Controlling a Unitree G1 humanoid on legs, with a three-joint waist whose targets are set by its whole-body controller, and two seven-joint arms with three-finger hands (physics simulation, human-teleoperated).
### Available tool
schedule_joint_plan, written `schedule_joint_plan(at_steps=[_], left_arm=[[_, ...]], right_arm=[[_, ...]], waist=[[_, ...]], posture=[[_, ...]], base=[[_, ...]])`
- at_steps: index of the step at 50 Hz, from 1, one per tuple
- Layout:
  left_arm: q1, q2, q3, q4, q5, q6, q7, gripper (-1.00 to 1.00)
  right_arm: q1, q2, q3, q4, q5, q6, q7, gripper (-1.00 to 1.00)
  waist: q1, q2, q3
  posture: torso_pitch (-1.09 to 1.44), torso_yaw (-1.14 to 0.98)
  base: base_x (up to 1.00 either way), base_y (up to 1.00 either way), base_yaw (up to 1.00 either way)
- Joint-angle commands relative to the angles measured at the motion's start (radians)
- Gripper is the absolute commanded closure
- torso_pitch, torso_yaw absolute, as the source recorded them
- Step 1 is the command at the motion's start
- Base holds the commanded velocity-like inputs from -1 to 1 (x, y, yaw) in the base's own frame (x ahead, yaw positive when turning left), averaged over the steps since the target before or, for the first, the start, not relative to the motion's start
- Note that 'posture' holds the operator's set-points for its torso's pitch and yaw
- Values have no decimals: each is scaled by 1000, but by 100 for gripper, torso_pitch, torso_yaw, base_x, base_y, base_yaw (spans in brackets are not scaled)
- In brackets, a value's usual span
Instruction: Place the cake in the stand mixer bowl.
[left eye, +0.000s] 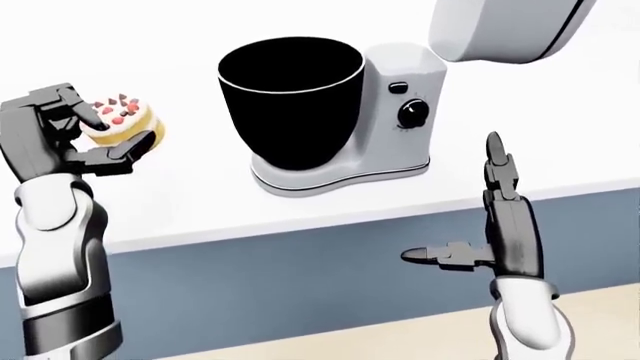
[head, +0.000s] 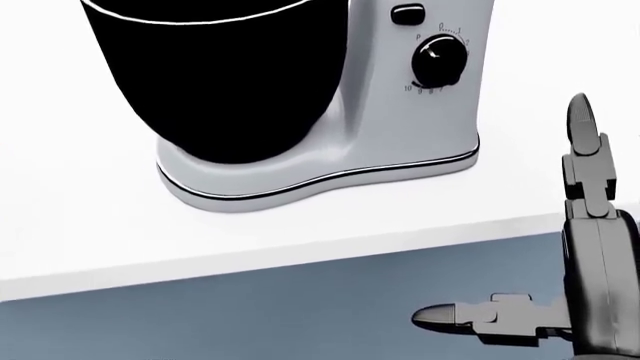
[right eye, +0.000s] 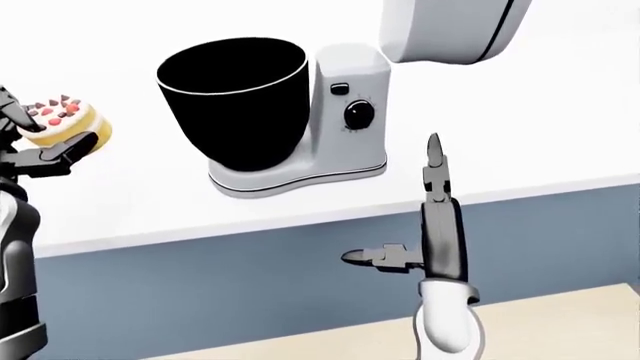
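A small round cake (left eye: 124, 120) with white icing and red berries on top sits in my left hand (left eye: 90, 135), whose fingers close round it, at the left of the left-eye view, above the white counter and left of the bowl. The stand mixer (left eye: 395, 112) is white with a black knob, its head tilted up (left eye: 505, 30). Its black bowl (left eye: 290, 97) stands open on the mixer base. My right hand (left eye: 470, 217) is open and empty, fingers straight, below and right of the mixer by the counter's edge.
The white counter (left eye: 200, 202) runs across the views, with a blue-grey cabinet face (left eye: 300, 277) below it. A strip of beige floor (left eye: 420, 337) shows at the bottom. The raised mixer head hangs up and to the right of the bowl.
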Motion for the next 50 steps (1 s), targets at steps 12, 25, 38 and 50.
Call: schedule_joint_plan(at_steps=[12,25,38,50], left_arm=[[-102,13,-22,-103,7,43,10,100],[-169,-23,-69,-186,21,123,7,100],[-265,-57,-118,-218,64,174,2,100],[-362,-63,-145,-207,99,192,3,100]], right_arm=[[-11,-3,-5,-28,5,-39,-10,-100],[-8,-2,-6,-23,11,-47,-14,-100],[-8,-4,-10,-39,14,-39,-5,-100],[-1,-4,-17,-47,21,-42,-3,-100]], waist=[[4,-1,-20],[6,-8,-21],[7,-16,-20],[7,-21,-17]], posture=[[0,0],[0,0],[0,0],[0,0]], base=[[0,0,0],[0,0,0],[0,0,0],[0,0,0]])
